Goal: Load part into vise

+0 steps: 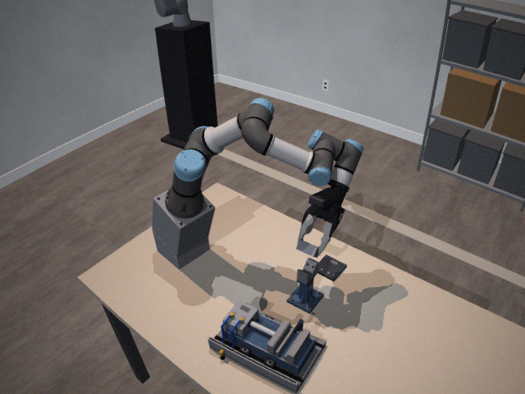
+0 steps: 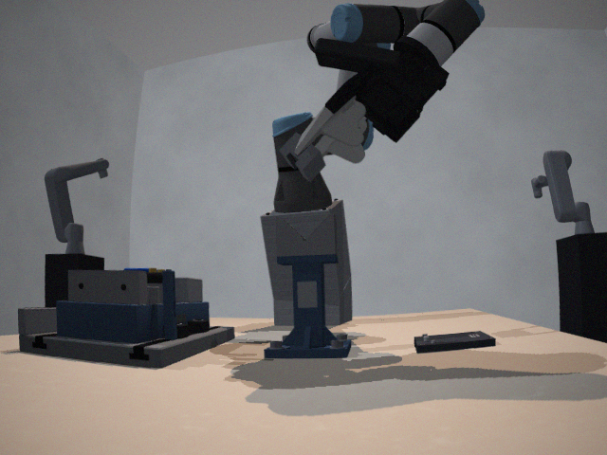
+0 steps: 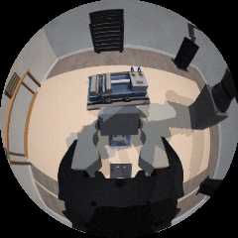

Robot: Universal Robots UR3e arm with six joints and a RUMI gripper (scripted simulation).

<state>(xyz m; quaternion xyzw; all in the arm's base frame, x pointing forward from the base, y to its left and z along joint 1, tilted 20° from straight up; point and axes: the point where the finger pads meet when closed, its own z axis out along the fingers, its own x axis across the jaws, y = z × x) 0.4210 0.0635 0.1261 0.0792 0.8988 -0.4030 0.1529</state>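
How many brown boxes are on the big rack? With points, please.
2. One brown box [image 1: 469, 99] and another brown box [image 1: 509, 112], side by side on the middle shelf [image 1: 462, 124]. More may be past the picture's edge.

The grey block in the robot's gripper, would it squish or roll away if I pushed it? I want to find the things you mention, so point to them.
The grey rectangular block [image 1: 307, 248] [image 2: 312, 164] [image 3: 119, 122] looks stiff: its edges run straight though the black-and-grey two-jaw gripper [image 1: 312, 245] [image 2: 304, 153] [image 3: 119, 119] squeezes it. Laid flat, it would probably slide, not roll, because its sides look flat.

Counting one part, one gripper, one vise, one blue stand, one infeed plate! Now spotting five dark grey boxes and two brown boxes from the top view. And picking out two background arms in the exterior!
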